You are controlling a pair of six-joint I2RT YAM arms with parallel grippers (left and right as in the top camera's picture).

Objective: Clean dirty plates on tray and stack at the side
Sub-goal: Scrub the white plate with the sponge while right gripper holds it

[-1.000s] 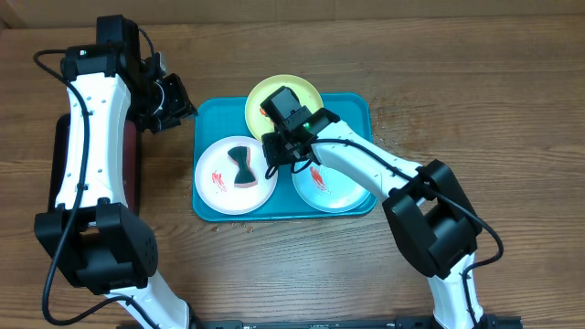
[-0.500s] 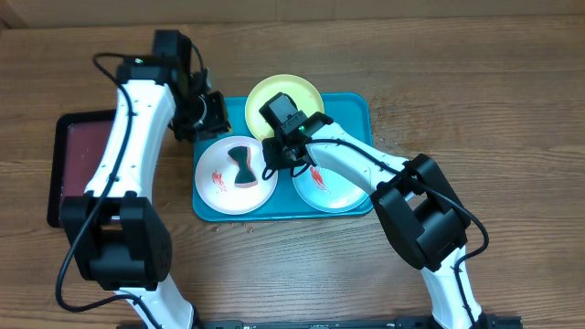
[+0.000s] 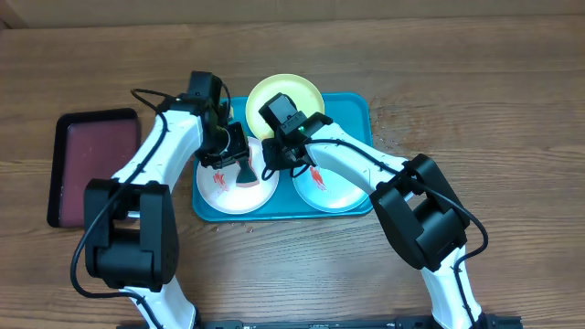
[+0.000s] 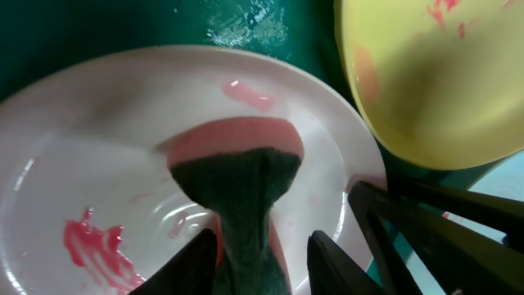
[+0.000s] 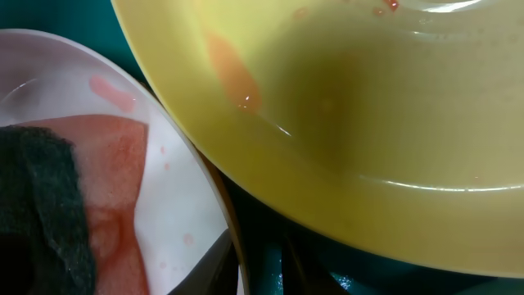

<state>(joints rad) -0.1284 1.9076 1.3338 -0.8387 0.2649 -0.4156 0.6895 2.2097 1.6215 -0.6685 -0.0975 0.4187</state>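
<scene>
The turquoise tray (image 3: 358,110) holds three plates. A pink-and-green sponge (image 4: 237,180) lies on the white plate (image 3: 218,185), which has red smears at its left. My left gripper (image 3: 236,163) is open with its fingers astride the sponge's pinched middle; a gap shows on one side. My right gripper (image 3: 271,164) is shut on the white plate's right rim (image 5: 233,246), one finger inside and one outside. The yellow-green plate (image 3: 285,93) sits at the tray's far edge and overhangs it. The mint-blue plate (image 3: 331,189) lies at the right with red smears.
A dark maroon tray (image 3: 91,164) with a black rim lies on the wooden table to the left of the turquoise tray. The two arms come close together over the white plate. Bare wood (image 3: 475,110) surrounds the tray on the right and front.
My left arm swung right from near the turquoise tray's left edge to the white plate and now straddles the sponge. My right gripper stayed at the plate's rim and its jaws narrowed.
</scene>
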